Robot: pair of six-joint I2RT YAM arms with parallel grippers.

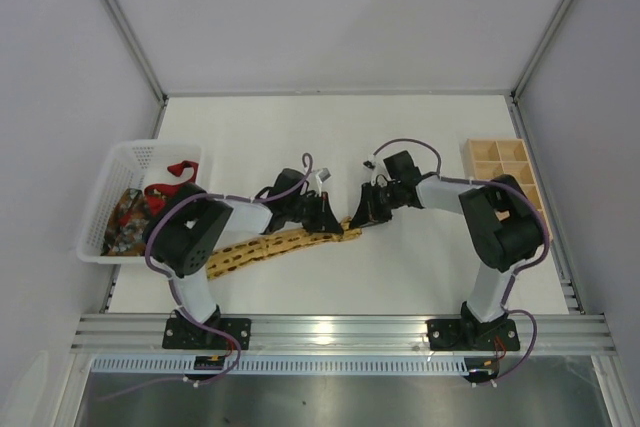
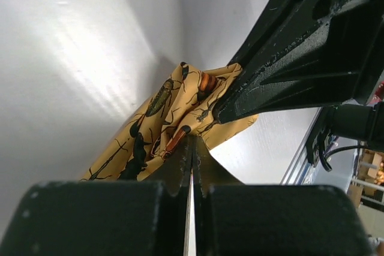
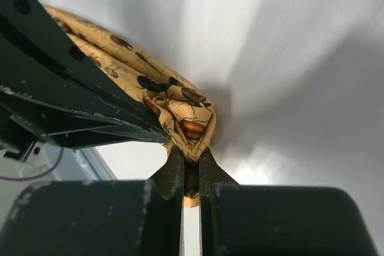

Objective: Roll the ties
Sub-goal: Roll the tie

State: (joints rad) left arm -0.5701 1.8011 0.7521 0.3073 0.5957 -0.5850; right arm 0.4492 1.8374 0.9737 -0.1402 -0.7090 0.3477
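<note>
The yellow-gold tie point(image 1: 260, 249) with dark insect marks lies slantwise on the white table, its right end bunched between both grippers. My left gripper point(image 1: 328, 225) is shut, its tips pinching the bunched fabric point(image 2: 162, 112) in the left wrist view point(image 2: 192, 139). My right gripper point(image 1: 362, 219) is shut on the same folded end point(image 3: 180, 109), with fabric showing between its jaws point(image 3: 191, 151). The two grippers meet tip to tip at the tie's end. The red tie point(image 1: 180, 169) and the dark patterned tie point(image 1: 125, 217) lie in the basket.
A white mesh basket point(image 1: 130, 147) stands at the table's left edge. A wooden compartment box point(image 1: 505, 172) stands at the right edge. The other arm's black finger crosses each wrist view point(image 2: 300, 58) point(image 3: 60, 94). Metal frame rails border the table.
</note>
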